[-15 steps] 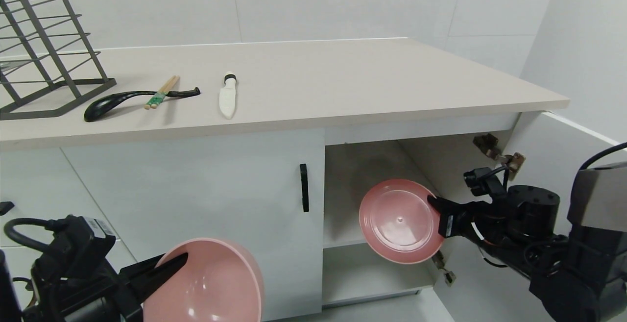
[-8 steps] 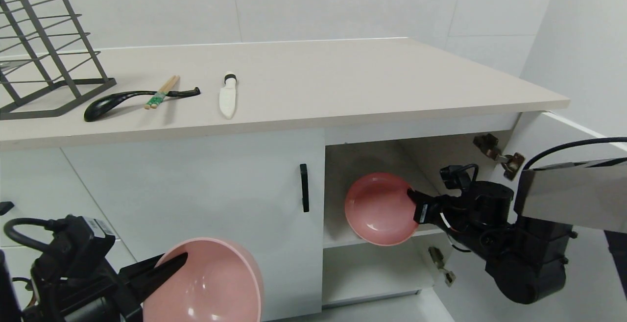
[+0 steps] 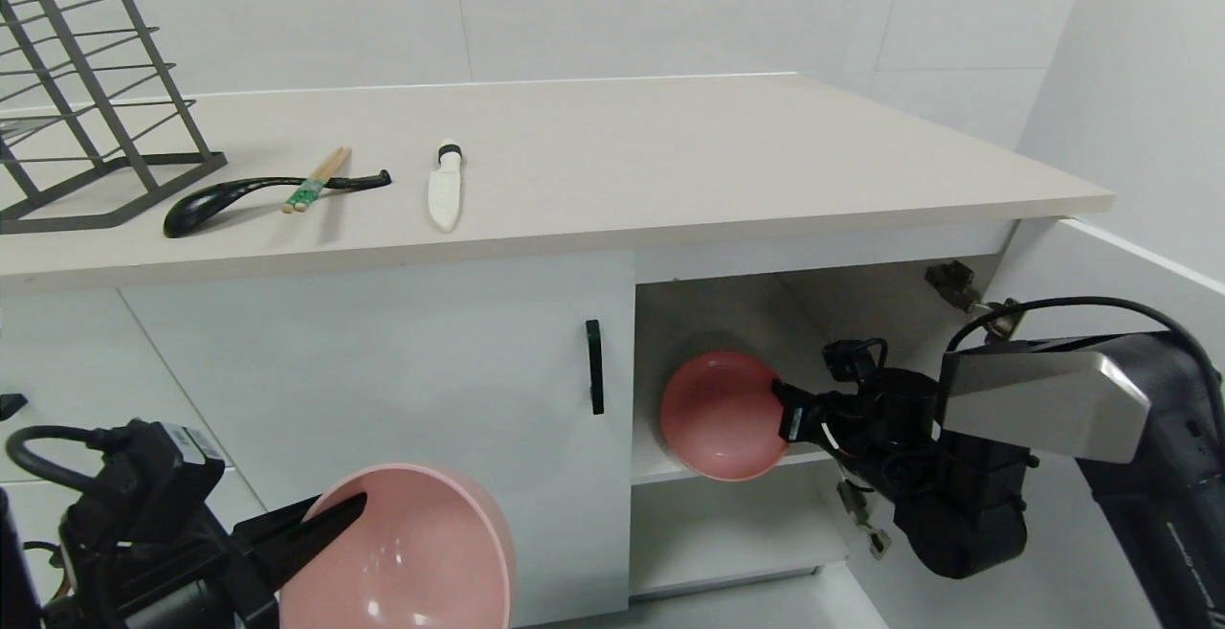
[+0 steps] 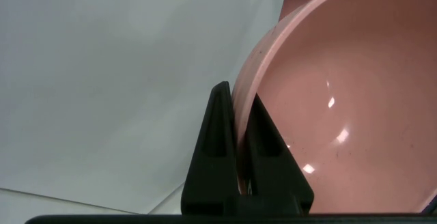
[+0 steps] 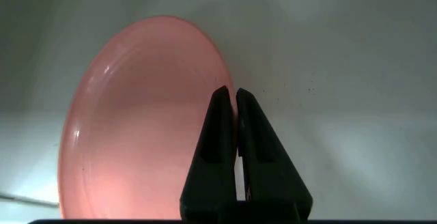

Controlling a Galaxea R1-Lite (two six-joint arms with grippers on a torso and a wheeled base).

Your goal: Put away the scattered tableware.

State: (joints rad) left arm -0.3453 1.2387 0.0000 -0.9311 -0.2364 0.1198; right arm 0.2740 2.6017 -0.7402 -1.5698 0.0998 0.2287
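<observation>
Since the right claw [image 3: 779, 403] clamps the round pink plastic plate [image 3: 713, 418] by its rim, tilted over the white cabinet's upper shelf [image 3: 643, 471], level it before letting go.

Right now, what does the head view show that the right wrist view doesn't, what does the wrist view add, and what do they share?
Head view, not the wrist's: the countertop with a black spoon, chopsticks and a white knife, a wire rack, the shut cabinet door, and the left gripper clamped on a pink bowl.
Right wrist view, not the head's: a close look at both fingers pinching the pink plate by its rim, against the cabinet's inner wall.
Shared: the right gripper shut on the pink plate.
</observation>
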